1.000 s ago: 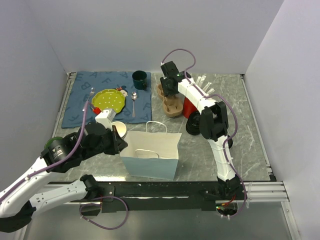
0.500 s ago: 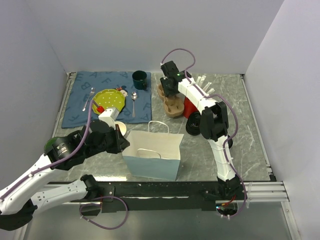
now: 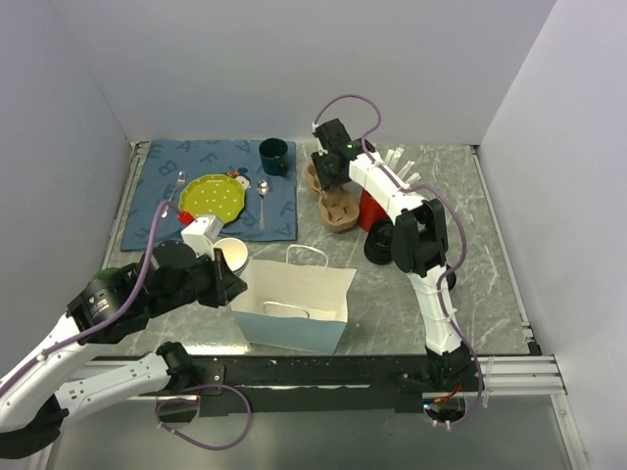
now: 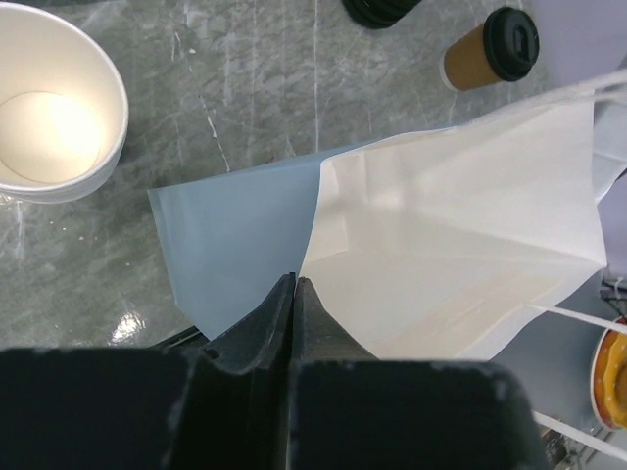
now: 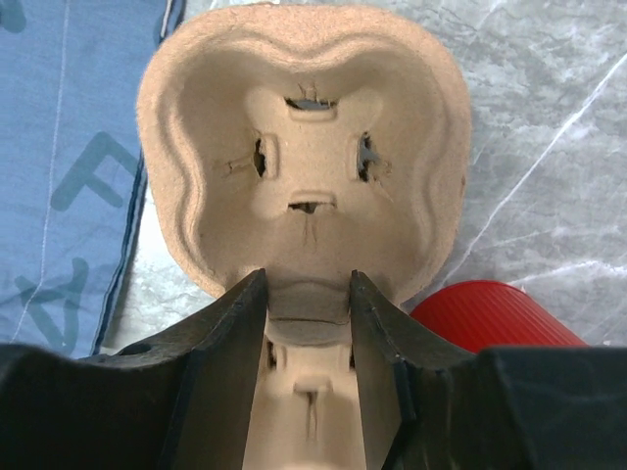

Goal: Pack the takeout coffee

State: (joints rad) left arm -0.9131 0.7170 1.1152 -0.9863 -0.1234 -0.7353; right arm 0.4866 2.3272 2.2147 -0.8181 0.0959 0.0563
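The takeout coffee [image 4: 490, 54], a brown paper cup with a black lid, stands on the marble beyond the far corner of the paper bag [image 4: 460, 225] in the left wrist view. I cannot pick it out in the top view. My left gripper [image 4: 294, 279] is shut on the bag's wall, blue outside to its left and white inside to its right. From above, the left gripper [image 3: 233, 286] holds the left end of the paper bag [image 3: 294, 299], whose mouth gapes. My right gripper [image 5: 308, 279] is part open around the middle neck of a pulp cup carrier [image 5: 304, 147], far from the bag.
A lidless paper cup [image 3: 230, 253] stands just behind the left gripper. The blue mat [image 3: 157, 220] holds a green plate [image 3: 211, 199], a spoon [image 3: 263, 201] and a dark green mug [image 3: 274, 155]. A red cup [image 3: 370, 209] and a black round thing [image 3: 379, 245] sit by the carrier [image 3: 340, 211].
The left arm has barely moved, with the bag's wall in its grip; the bag has shifted only slightly with it. The right arm and carrier have stayed put.
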